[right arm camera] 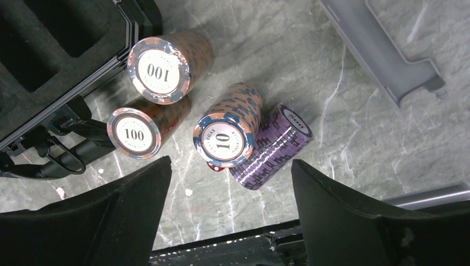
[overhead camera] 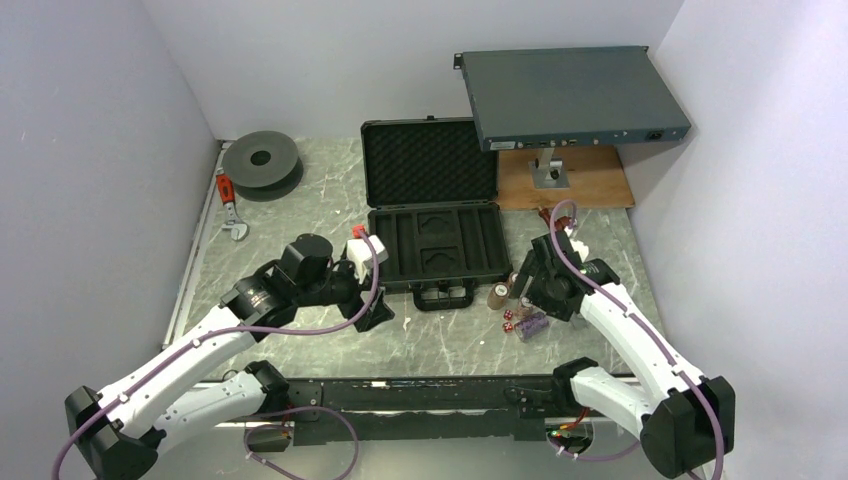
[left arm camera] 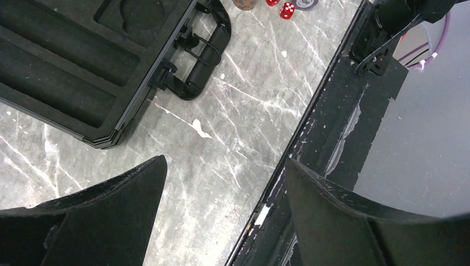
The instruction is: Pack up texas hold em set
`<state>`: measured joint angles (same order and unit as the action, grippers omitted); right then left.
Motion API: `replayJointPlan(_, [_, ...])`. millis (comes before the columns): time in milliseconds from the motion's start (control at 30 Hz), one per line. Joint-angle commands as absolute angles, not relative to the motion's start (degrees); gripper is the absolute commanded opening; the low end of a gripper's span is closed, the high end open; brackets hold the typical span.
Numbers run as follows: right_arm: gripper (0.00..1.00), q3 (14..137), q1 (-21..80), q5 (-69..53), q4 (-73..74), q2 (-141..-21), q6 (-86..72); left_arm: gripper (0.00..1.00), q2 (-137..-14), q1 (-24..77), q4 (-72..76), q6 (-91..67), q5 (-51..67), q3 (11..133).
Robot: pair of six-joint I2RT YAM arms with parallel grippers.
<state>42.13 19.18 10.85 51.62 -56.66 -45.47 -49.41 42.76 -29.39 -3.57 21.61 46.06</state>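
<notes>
The black briefcase [overhead camera: 437, 243] lies open mid-table, its egg-crate foam lid [overhead camera: 429, 160] raised behind the slotted tray, its handle [overhead camera: 445, 294] toward me. The tray [left arm camera: 66, 66] and handle [left arm camera: 198, 55] show in the left wrist view. Three brown chip stacks [right arm camera: 161, 66] stand upright and one purple stack [right arm camera: 272, 147] lies on its side right of the handle, with small red dice [overhead camera: 508, 319] among them. My right gripper [right arm camera: 230, 169] is open and empty just above the stacks [overhead camera: 497, 296]. My left gripper [overhead camera: 377, 312] is open and empty over bare table left of the handle.
A large flat grey rack box [overhead camera: 572, 96] stands raised on a mount over a wooden board [overhead camera: 566, 178] at the back right. A dark round spool [overhead camera: 262, 160] and a red-handled tool [overhead camera: 230, 200] lie at the back left. The table's black front edge [left arm camera: 332, 144] runs near both grippers.
</notes>
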Motion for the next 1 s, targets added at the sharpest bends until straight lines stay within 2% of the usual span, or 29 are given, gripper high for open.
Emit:
replayJointPlan(0, [0.78,41.6,19.3,12.2,51.9,-55.7,-47.3,0.83,-49.0,43.2,-28.4,-2.4,20.5,46.6])
replayJointPlan(633, [0.68,38.3,19.3,14.4,47.8,-60.0,-47.8,0.83,-50.2,43.6,-28.1,-2.7,20.1,46.4])
replayJointPlan(900, [0.57,38.0,19.3,14.7,47.7,-59.0,-48.0,0.83,-50.4,43.8,-28.3,-2.7,19.9,46.5])
replayJointPlan(967, [0.51,38.1,19.4,14.5,47.7,-59.1,-48.0,0.83,-50.3,43.9,-28.3,-2.8,19.8,46.4])
